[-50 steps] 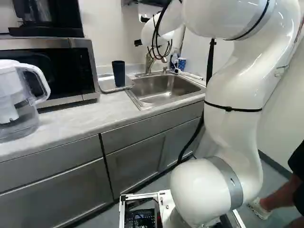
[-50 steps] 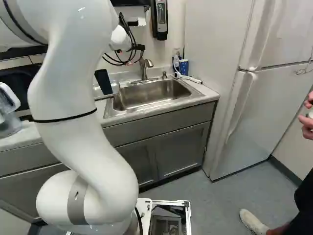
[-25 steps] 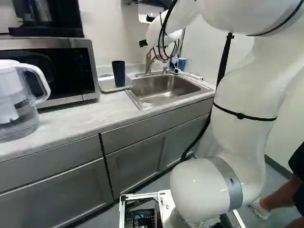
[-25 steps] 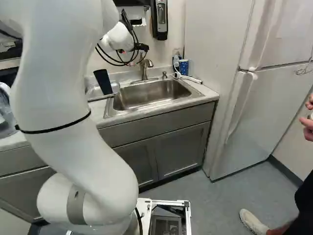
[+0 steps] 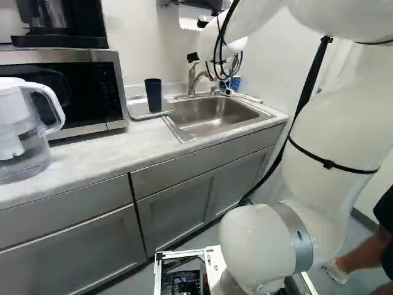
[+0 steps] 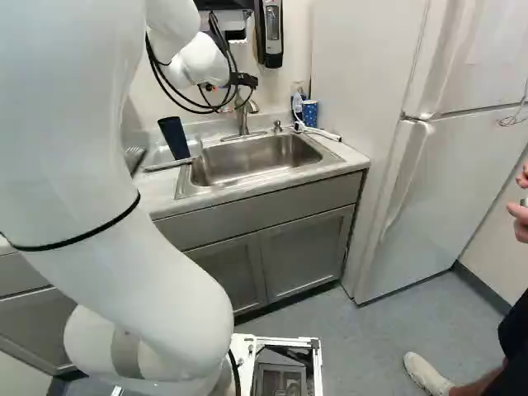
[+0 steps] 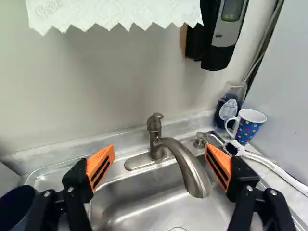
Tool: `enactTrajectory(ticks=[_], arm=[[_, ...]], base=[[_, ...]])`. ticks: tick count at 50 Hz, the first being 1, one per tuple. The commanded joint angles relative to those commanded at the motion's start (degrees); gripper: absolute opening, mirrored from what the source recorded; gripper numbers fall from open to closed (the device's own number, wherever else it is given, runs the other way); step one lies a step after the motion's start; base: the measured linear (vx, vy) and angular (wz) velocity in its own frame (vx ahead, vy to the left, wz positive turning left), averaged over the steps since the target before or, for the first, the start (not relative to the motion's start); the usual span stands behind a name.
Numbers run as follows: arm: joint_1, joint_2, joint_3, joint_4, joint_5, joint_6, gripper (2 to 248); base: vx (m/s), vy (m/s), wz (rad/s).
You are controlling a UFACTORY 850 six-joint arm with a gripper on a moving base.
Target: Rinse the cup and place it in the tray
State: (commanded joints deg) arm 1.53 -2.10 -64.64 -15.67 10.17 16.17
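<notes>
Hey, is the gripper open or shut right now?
Open. The gripper has its two fingers wide apart in the wrist view, with nothing held between them.

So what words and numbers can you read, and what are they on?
None are clear enough to quote.
White zigzag-edged paper towel: faint pressed letters, too unclear.
Clear bottle of dark blue liquid: its white label is too small.
Grey-and-black wall dispenser: a tiny mark, too small.
Steel-and-black microwave: button marks too small.
Dark blue cup: no words visible.
</notes>
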Motion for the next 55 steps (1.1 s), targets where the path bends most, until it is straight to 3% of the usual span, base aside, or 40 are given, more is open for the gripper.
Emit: enactTrajectory(ticks=[26, 55], arm=[[-1.58, 6.25, 6.21, 0.00, -11.83, 0.00, 247], [-1.59, 6.58, 6.52, 0.00, -27.74, 0.00, 247]], base=[[0.000, 0.000, 0.000], [0.000, 0.000, 0.000]])
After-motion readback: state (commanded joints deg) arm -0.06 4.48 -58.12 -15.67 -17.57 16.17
